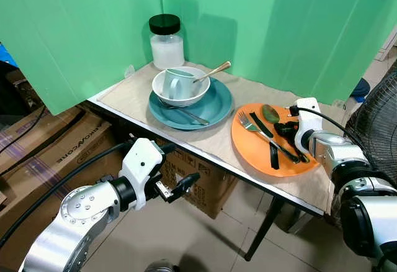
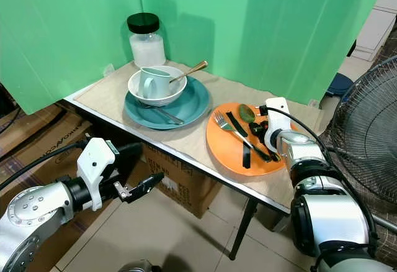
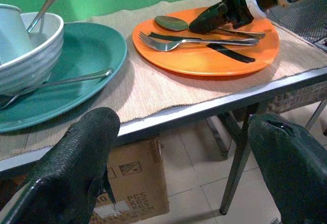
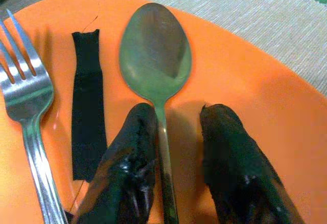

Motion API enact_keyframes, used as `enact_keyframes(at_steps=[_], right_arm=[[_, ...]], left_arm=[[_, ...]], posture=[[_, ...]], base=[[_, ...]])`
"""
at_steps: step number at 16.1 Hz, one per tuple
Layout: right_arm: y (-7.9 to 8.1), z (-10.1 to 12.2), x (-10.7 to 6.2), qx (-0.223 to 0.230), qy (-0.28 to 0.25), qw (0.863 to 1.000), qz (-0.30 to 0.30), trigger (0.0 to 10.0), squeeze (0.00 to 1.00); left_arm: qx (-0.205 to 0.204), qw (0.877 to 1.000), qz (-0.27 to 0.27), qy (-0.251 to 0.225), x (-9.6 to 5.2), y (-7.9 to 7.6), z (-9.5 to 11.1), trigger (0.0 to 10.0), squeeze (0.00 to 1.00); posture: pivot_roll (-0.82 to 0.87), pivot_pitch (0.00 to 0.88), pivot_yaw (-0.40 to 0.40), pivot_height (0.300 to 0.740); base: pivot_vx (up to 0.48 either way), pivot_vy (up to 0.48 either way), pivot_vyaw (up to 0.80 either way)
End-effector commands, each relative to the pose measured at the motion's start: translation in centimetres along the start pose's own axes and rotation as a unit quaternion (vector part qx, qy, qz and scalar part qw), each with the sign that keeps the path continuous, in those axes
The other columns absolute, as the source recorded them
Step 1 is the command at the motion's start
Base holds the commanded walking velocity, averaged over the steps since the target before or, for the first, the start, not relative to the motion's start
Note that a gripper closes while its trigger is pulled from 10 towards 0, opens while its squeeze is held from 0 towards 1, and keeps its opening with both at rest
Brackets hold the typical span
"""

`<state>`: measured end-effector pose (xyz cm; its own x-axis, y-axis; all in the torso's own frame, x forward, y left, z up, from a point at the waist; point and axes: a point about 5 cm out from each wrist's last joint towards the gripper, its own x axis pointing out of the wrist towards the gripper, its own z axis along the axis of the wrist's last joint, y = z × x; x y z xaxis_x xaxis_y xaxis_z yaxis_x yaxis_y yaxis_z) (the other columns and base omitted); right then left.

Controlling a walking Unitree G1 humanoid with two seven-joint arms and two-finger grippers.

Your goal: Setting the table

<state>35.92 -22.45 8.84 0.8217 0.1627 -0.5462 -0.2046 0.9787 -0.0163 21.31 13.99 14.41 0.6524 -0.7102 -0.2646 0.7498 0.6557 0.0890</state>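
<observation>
the right tool [image 4: 176, 175] is reaching onto the round orange plate [image 1: 248, 151], its two black fingers [image 4: 125, 178] open and straddling the handle of a dull metal spoon [image 4: 156, 63] without yet pinching it. a silver fork [image 1: 249, 123] and a black strip are lying on the plate at the spoon's 9 o'clock. judging by this, the step is picking up the spoon; next, the fingers need closing squarely on the thin handle. the left tool [image 1: 177, 190] is held open in front of the surface edge, higher than the surface. the beige-matted surface [image 1: 211, 138] is carrying a teal plate [image 1: 214, 107] with a white bowl [image 1: 180, 89] at 10 o'clock of the orange plate, before green screens [image 1: 279, 23].
</observation>
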Motion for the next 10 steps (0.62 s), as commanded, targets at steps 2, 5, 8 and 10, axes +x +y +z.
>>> enact_keyframes(at_steps=[2,5,8,10], right_arm=[[0.16,-2.11,0.05,0.009,0.051,0.999,0.005,0.0,0.00],[0.34,-2.05,0.11,0.011,0.048,0.999,0.011,0.0,0.00],[0.49,-1.76,0.16,0.013,0.040,0.999,0.017,0.0,0.00],[0.61,-1.50,0.22,0.019,0.029,0.999,0.017,0.0,0.00]], left_arm=[[0.003,1.000,-0.008,0.002,0.15,0.06,-0.03,10.0,0.00],[0.005,1.000,-0.008,0.002,0.20,0.09,-0.01,10.0,0.00],[0.006,1.000,-0.007,0.001,0.23,0.15,0.03,10.0,0.00],[0.006,1.000,-0.005,-0.001,0.29,0.21,0.10,10.0,0.00]], posture=[[0.14,0.000,0.044,0.740],[0.14,0.000,0.045,0.740],[0.14,0.000,0.044,0.740],[0.14,0.000,0.044,0.740]], base=[[0.000,0.000,0.00],[0.000,0.000,0.00],[0.000,0.000,0.00],[0.000,0.000,0.00]])
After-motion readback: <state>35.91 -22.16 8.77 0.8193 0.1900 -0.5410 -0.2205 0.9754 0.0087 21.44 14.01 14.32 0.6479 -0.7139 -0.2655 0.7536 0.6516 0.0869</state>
